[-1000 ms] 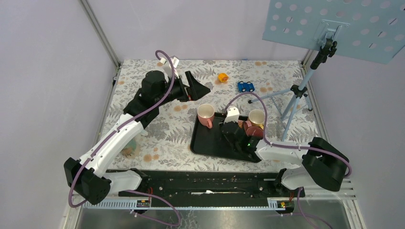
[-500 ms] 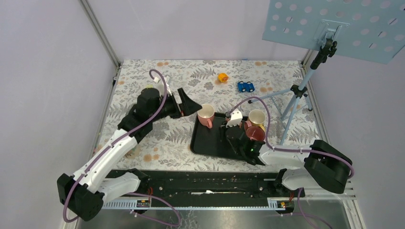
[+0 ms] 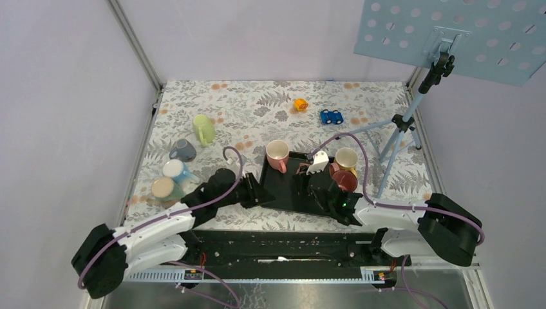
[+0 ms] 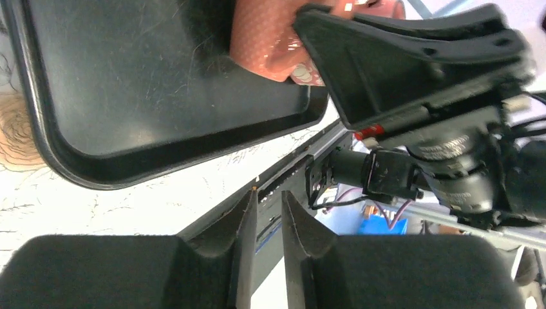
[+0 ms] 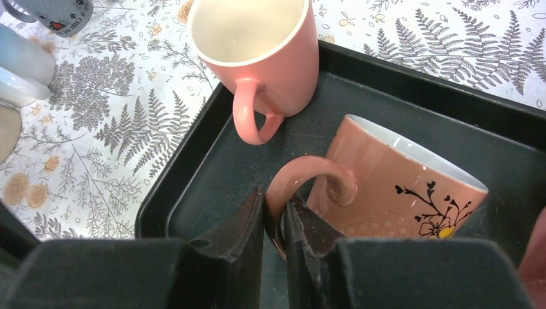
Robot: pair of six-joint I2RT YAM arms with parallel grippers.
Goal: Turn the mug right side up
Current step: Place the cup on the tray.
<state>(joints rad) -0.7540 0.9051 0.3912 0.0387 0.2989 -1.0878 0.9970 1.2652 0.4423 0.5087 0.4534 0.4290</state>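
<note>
A salmon mug with a black flower print lies tilted on the black tray, its white mouth facing up and away. My right gripper is shut on the mug's handle. From above, this mug sits near the tray's middle with the right gripper just right of it. My left gripper is low by the tray's near left corner, its jaws a narrow slit apart with nothing between them. In the overhead view the left gripper is moving above the tray's near left edge.
A pink mug stands upright at the tray's far left corner, a yellow mug at its far right. Green, grey, blue and tan mugs sit left. An orange toy, a blue car and a tripod stand behind.
My left arm has drawn back from the far left of the table to the tray's near left corner, and its jaws have narrowed. The right gripper keeps its hold on the handle.
</note>
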